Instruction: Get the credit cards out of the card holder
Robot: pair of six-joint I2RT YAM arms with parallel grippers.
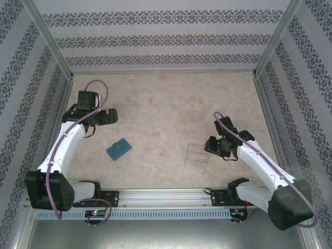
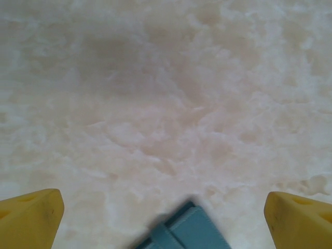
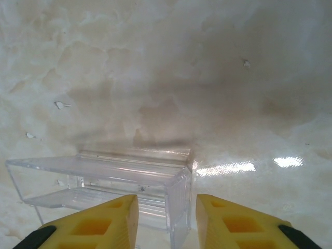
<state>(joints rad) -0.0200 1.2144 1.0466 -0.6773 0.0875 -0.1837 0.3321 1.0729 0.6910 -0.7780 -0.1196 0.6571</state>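
**Teal card holder lies just before the open left hand**

Teal and flat, the card holder [image 1: 119,149] lies on the beige counter [image 1: 166,98]. It looks folded shut, so we judge that the credit cards are inside it. The left hand [image 1: 107,117] is the nearer one. It hovers just beyond the holder, toward the back wall, its fingers [image 2: 31,218] wide apart with nothing between them. From this hand the holder lies toward the arm bases. The holder's long axis runs diagonally, from near-left to far-right; which end carries the strap we cannot tell. The right hand [image 1: 211,145] is well apart, to the right of the holder. Its jaws stand narrow just above and beside a transparent plastic piece [image 3: 104,176]; they do not touch it.
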